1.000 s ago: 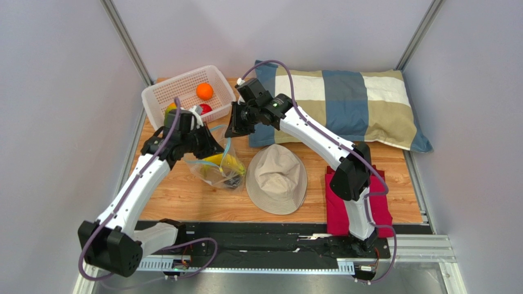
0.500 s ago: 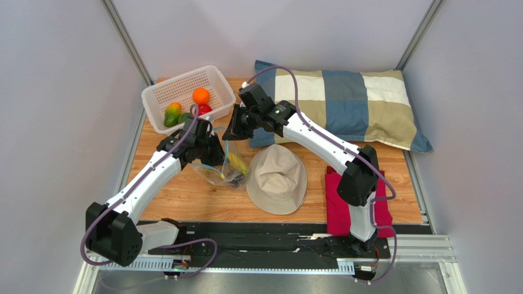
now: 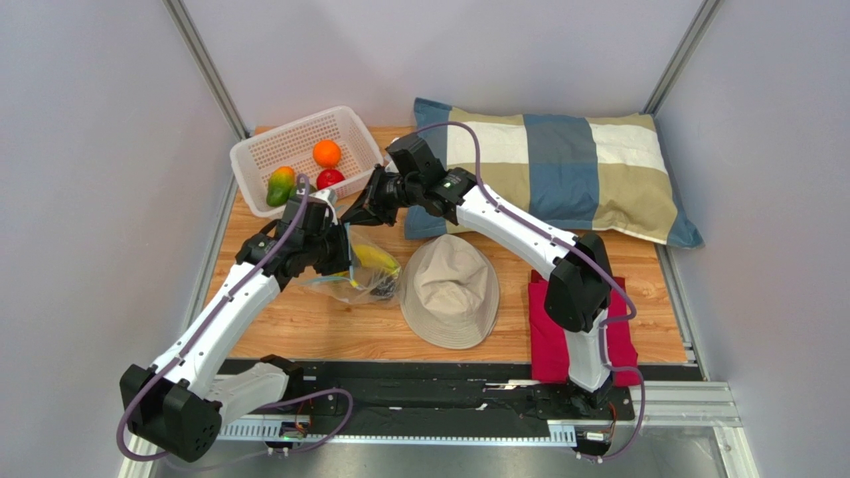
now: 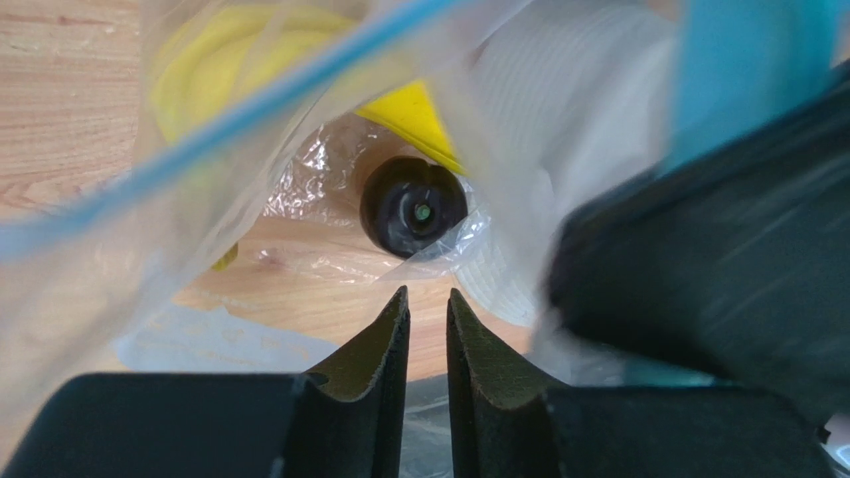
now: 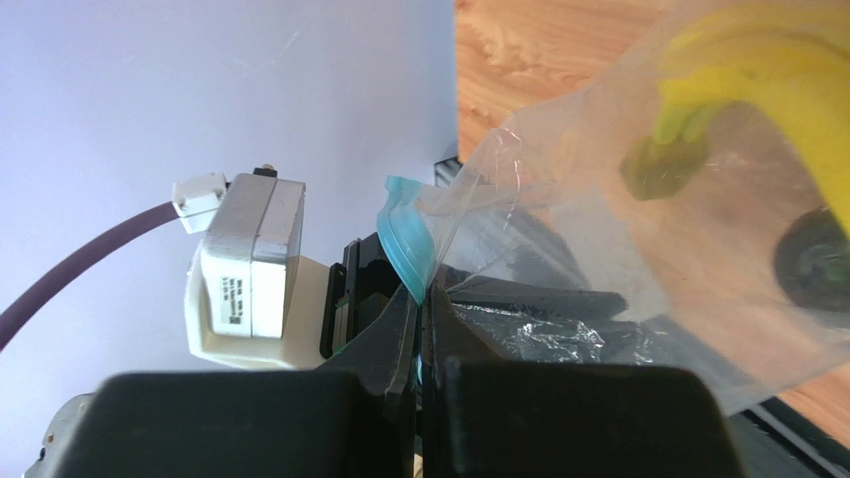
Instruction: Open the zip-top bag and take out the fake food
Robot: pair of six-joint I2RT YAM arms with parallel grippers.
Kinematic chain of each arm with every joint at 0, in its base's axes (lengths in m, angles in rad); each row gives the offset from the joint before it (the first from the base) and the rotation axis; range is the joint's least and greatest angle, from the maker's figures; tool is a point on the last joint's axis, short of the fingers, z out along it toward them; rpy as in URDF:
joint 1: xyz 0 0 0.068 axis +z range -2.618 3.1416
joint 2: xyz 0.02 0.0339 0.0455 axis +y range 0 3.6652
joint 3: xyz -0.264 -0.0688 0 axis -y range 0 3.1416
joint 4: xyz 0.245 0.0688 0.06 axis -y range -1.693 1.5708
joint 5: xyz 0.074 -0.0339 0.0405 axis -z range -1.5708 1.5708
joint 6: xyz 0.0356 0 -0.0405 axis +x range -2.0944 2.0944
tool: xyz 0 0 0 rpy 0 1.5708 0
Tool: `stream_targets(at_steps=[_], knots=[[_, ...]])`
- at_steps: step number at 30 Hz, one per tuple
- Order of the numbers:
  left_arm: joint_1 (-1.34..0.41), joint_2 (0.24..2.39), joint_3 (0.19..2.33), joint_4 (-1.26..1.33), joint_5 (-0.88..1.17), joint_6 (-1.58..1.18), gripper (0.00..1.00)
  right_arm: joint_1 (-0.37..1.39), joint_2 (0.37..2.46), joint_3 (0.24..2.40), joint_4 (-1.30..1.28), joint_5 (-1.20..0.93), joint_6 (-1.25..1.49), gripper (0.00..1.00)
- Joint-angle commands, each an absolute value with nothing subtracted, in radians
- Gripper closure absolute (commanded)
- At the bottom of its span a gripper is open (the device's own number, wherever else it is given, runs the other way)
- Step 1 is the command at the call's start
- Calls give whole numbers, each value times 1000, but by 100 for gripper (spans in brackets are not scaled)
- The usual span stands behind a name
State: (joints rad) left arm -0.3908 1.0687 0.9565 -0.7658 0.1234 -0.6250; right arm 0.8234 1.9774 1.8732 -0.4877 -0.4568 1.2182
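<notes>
My right hand (image 5: 424, 309) is pinching the zip-top bag (image 5: 589, 189); fake food (image 4: 412, 207) is lying straight ahead of my left hand (image 4: 427, 319), grip unclear.

A beige bucket hat (image 3: 449, 291) is lying brim-down on the wooden counter (image 3: 319, 334). A checked pillow (image 3: 559, 169) is resting beyond it to the right. A white mesh basket (image 3: 284, 144) is sitting beyond it to the left. A folded red cloth (image 3: 544, 344) is lying just right of it.
</notes>
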Motion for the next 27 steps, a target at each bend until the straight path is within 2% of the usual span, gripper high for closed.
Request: stream_targets(at_steps=[1,7,11,14,15,17,20,24,27], knots=[[-391,1087,999,-759,141,-597,75,850,1990,1924,-339,-517,1356,100],[-391,1187,966,-716,163,-574,75,818,1936,1755,-278,-509,1427,100],[-391,1229,934,-651,207,-572,75,776,1914,1743,-345,-483,1347,100],[-391,1270,928,-605,213,-578,64,755,1927,1763,-442,-492,1264,100],[-391,1282,931,-592,210,-580,56,752,1930,1763,-468,-495,1249,100],[-391,1319,936,-556,206,-574,54,741,1936,1767,-485,-505,1217,100],[-393,1385,956,-535,198,-565,56,729,1947,1805,-518,-495,1177,100],[-393,1442,968,-515,186,-560,67,726,1982,1894,-597,-502,1129,100],[-391,1474,973,-508,181,-554,68,723,1988,1913,-604,-503,1120,100]])
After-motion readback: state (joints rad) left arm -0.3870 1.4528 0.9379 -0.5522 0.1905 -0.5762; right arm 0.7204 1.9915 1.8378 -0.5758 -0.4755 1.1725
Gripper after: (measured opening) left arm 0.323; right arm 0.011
